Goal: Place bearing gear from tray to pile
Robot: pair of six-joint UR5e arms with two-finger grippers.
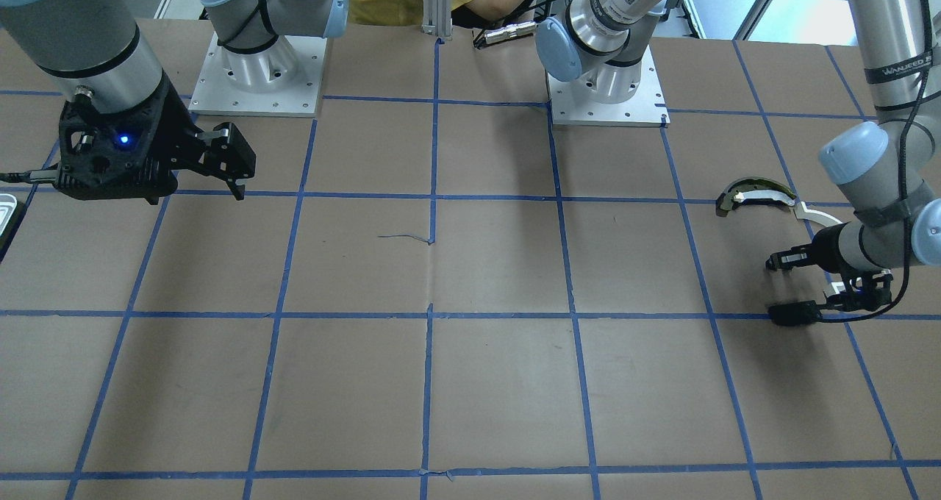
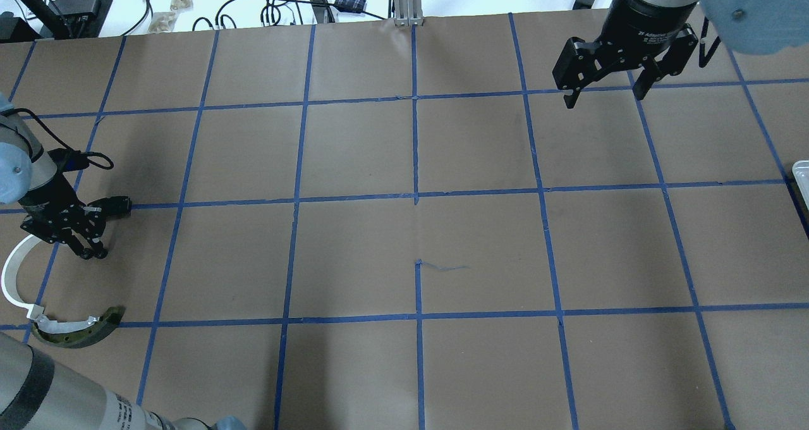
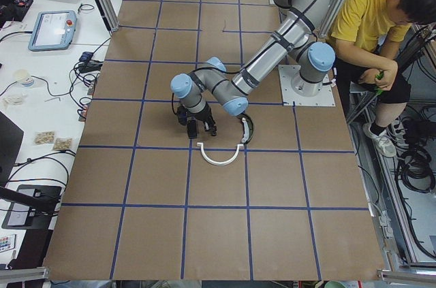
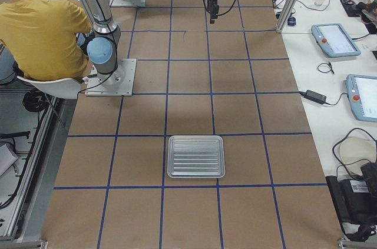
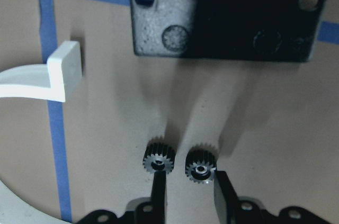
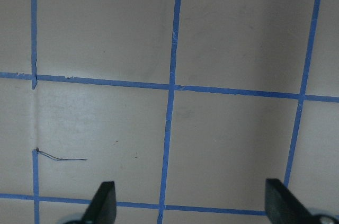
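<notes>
Two small black bearing gears point(image 5: 158, 158) point(image 5: 201, 164) lie on the paper in the left wrist view. My left gripper point(image 5: 190, 181) is low over them and open; the right-hand gear lies between its fingertips and the other lies just past the left finger. The pile around it holds a white curved strip point(image 2: 9, 272), a dark olive-edged curved piece point(image 2: 82, 332) and a flat black plate point(image 5: 228, 20). The tray point(image 4: 171, 156) lies at the table's right end, with nothing showing in it. My right gripper point(image 2: 600, 95) hangs open and empty above the table.
A person in a yellow shirt point(image 4: 41, 31) sits behind the robot bases. Blue tape lines grid the brown paper. Only a sliver of the tray shows in the overhead view point(image 2: 801, 174).
</notes>
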